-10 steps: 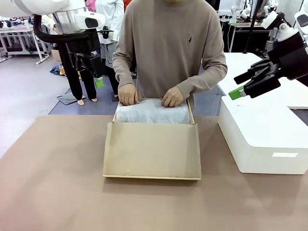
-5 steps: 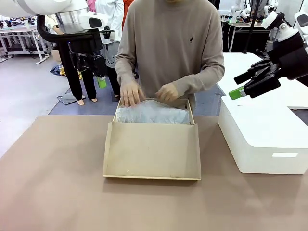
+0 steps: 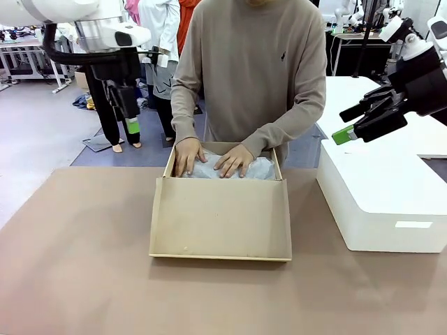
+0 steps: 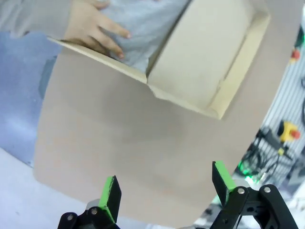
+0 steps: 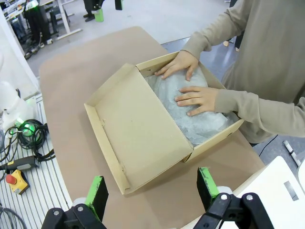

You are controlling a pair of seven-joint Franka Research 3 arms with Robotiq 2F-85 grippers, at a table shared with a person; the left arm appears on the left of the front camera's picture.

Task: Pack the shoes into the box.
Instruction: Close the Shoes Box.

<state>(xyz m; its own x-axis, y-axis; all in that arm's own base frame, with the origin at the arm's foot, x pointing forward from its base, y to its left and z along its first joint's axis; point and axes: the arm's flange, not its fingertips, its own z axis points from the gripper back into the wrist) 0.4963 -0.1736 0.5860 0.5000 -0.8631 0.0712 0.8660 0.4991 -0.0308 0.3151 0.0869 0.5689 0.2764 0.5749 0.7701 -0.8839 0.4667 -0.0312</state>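
Left gripper (image 3: 131, 129) and right gripper (image 3: 343, 124) are both hanging empty with jaws spread wide, the left one raised at the far left of the table (image 3: 70, 279) and the right one hovering over the white box (image 3: 384, 202). Mid-table, the tan box (image 3: 220, 216) is sitting with its lid flap lying open toward the robot. The person is pressing one hand (image 3: 187, 155) and the other hand (image 3: 234, 162) onto the tissue paper (image 3: 262, 167) inside it.

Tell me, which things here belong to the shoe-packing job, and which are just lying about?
Part of the job:
- cardboard box, lid open
- tissue paper inside it
- one hand and the other hand of the person, pressing on the tissue
- left gripper and right gripper, both open, raised

Just lying about:
- white box alongside
- red stop button
- cables
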